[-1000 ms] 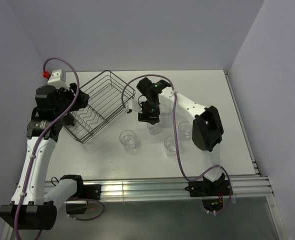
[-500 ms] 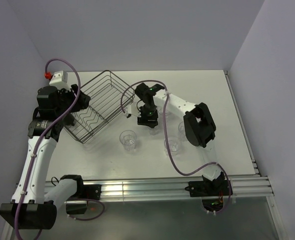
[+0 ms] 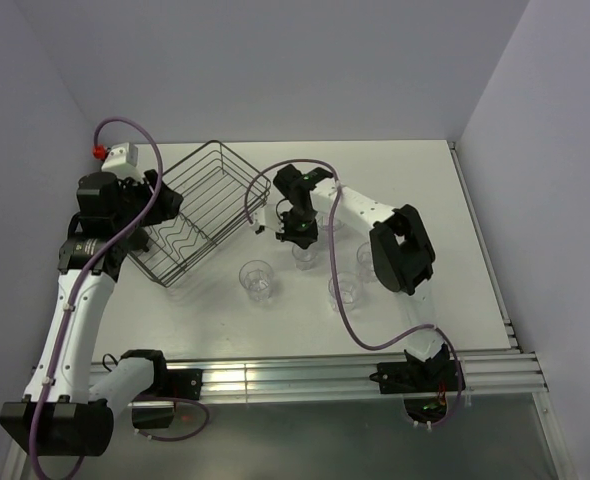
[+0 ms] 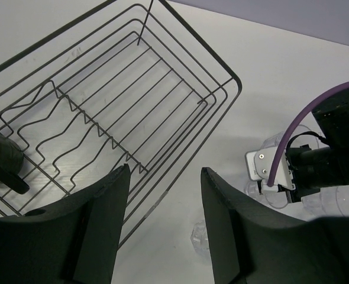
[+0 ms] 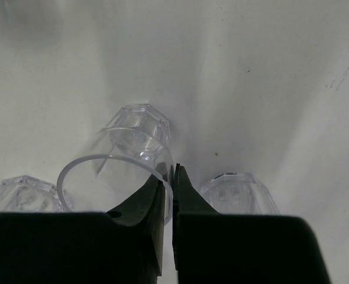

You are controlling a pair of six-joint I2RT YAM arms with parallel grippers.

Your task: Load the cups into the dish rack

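**Dish rack** (image 3: 203,205): a rectangular basket of thin black wire with sloping sides. Wavy wire dividers run along its floor. It stands on the white matte desk (image 3: 425,190), toward the left rear, set at an angle to the desk edges.

**Brown mug** (image 4: 0,158): dark and smooth, with a short handle. It lies inside the dish rack against a wavy divider, at the left edge of the left wrist view.

**Left claw** (image 4: 164,171): two broad black fingers, spread apart. It hangs over the rack's left side. Only wire, bare desk and part of a clear tumbler show between the fingers, and nothing is pinched.

**Right claw** (image 5: 170,192): the fingers are pressed together on the rim of the gripped tumbler (image 5: 127,165), one inside the glass wall and one outside.

**Gripped tumbler**: clear glass with a round mouth and a faceted, many-sided base. It stands upright on the desk just to the right of the rack and outside it.

**Flanking tumblers** (image 5: 239,192): two more clear faceted bases show in the right wrist view, one on each side of the gripped tumbler and near it.

**Loose tumblers** (image 3: 256,280): in the top view, clear ribbed glasses stand upright on the desk outside the rack. One is in front of the rack. Two more stand to the right, beside the right arm.
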